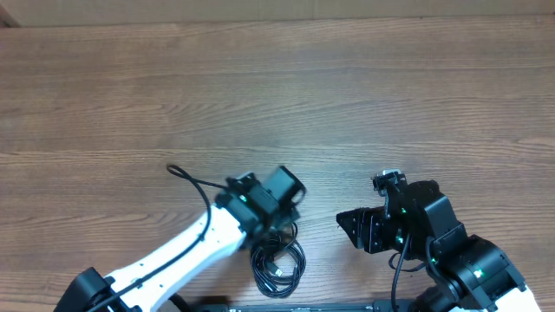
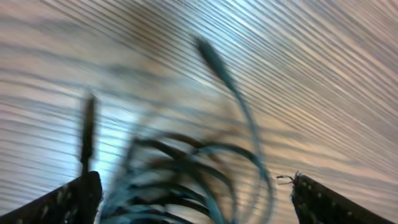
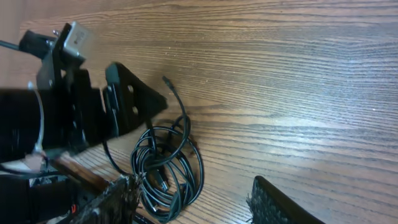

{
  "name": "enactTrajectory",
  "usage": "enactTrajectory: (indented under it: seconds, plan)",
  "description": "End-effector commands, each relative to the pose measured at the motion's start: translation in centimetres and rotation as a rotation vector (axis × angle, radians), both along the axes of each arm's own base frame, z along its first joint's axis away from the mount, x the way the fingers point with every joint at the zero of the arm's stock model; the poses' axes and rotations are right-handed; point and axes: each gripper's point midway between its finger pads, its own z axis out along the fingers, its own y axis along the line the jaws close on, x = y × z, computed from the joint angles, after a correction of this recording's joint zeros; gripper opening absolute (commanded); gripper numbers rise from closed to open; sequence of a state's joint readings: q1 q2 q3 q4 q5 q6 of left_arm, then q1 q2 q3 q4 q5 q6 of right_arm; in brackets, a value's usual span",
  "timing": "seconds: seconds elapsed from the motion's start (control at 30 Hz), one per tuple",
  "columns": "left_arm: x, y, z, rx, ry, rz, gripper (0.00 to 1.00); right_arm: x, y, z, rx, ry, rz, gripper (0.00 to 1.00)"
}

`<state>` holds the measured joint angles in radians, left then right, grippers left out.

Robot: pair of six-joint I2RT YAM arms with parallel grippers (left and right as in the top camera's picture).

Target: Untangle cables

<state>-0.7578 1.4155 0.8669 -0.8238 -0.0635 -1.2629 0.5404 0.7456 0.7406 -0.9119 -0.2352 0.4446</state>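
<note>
1. A bundle of thin black cables [image 1: 279, 264], wound into a loose coil of several loops, lies on the brown wood-grain table [image 1: 303, 87] close to its near edge, between the two arms.
2. The left gripper [image 1: 276, 201], a black head on a white arm, hangs right over the upper part of the coil and hides some of the loops in the overhead view.
3. In the left wrist view its two dark fingers [image 2: 74, 199] sit at the bottom corners, spread wide. The blurred loops [image 2: 186, 180] rise between them, and neither finger presses on them.
4. One cord stands up out of that coil and ends in a slim plug [image 2: 208, 50].
5. The right gripper [image 1: 351, 225], black, points left toward the coil and stays clear of it.
6. In the right wrist view its fingers [image 3: 273, 199] stand apart with nothing pinched between them. The coil [image 3: 168, 180] lies on the table just beside the left one.
7. A free cable tip [image 3: 165, 79] sticks out of the coil near the left gripper's black triangular finger [image 3: 134, 96].
</note>
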Motion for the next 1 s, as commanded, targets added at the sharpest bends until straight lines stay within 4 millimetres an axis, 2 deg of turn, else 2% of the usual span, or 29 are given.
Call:
enactTrajectory:
  seconds: [0.0, 0.03, 0.07, 0.1, 0.2, 0.3, 0.33, 0.4, 0.5, 0.57, 0.6, 0.63, 0.73, 0.83, 0.9, 0.97]
  plan:
    - [1.5, 1.8, 0.8, 0.018, -0.01, -0.037, 0.92, 0.3, 0.0, 0.6, 0.002, -0.025, -0.006, 0.59]
    - [2.0, 2.1, 1.1, 0.01, -0.008, -0.028, 0.81, 0.3, 0.0, 0.6, 0.002, -0.025, -0.005, 0.59]
    - [2.8, 2.2, 1.7, -0.013, -0.016, -0.055, 0.59, 0.3, 0.0, 0.6, 0.001, -0.024, -0.005, 0.6]
    - [3.5, 2.1, 2.4, -0.039, -0.029, -0.09, 0.45, 0.3, 0.0, 0.6, 0.001, -0.023, -0.006, 0.6]
    - [5.5, 1.1, 5.3, -0.118, -0.084, -0.218, 0.32, 0.3, 0.0, 0.6, -0.001, -0.025, -0.008, 0.61]
    - [6.3, 1.5, 8.2, -0.106, -0.129, -0.268, 0.24, 0.4, -0.1, 0.6, -0.006, -0.027, -0.012, 0.61]
    - [6.5, 1.4, 8.9, -0.098, -0.15, -0.324, 0.23, 0.4, -0.1, 0.6, -0.006, -0.027, -0.012, 0.61]
    - [6.1, 0.3, 10.0, -0.089, -0.192, -0.556, 0.3, 0.4, -0.1, 0.6, -0.006, -0.028, -0.013, 0.61]
    - [4.6, -0.2, 9.7, -0.047, -0.184, -0.786, 0.55, 0.4, -0.1, 0.6, -0.005, -0.028, -0.013, 0.62]
    - [3.6, 0.7, 8.8, 0.012, -0.135, -0.841, 0.65, 0.4, -0.1, 0.6, -0.005, -0.028, -0.013, 0.62]
    - [3.3, 1.2, 8.4, 0.036, -0.113, -0.834, 0.74, 0.4, -0.1, 0.6, -0.006, -0.028, -0.012, 0.62]
    - [2.9, 1.7, 8.0, 0.052, -0.086, -0.81, 1.0, 0.4, -0.1, 0.6, -0.006, -0.029, -0.013, 0.62]
    - [0.6, 1.7, 6.5, -0.012, 0.013, -0.794, 1.0, 0.4, -0.1, 0.6, -0.006, -0.027, -0.013, 0.62]
    - [-2.3, 0.1, 5.3, -0.134, 0.063, -0.954, 0.73, 0.4, -0.1, 0.6, -0.006, -0.028, -0.012, 0.63]
    - [-3.8, 0.0, 4.2, -0.156, 0.096, -1.025, 0.64, 0.4, -0.1, 0.6, -0.006, -0.028, -0.012, 0.63]
    - [-5.1, 0.5, 2.3, -0.14, 0.139, -1.042, 0.64, 0.4, -0.2, 0.6, -0.007, -0.029, -0.015, 0.63]
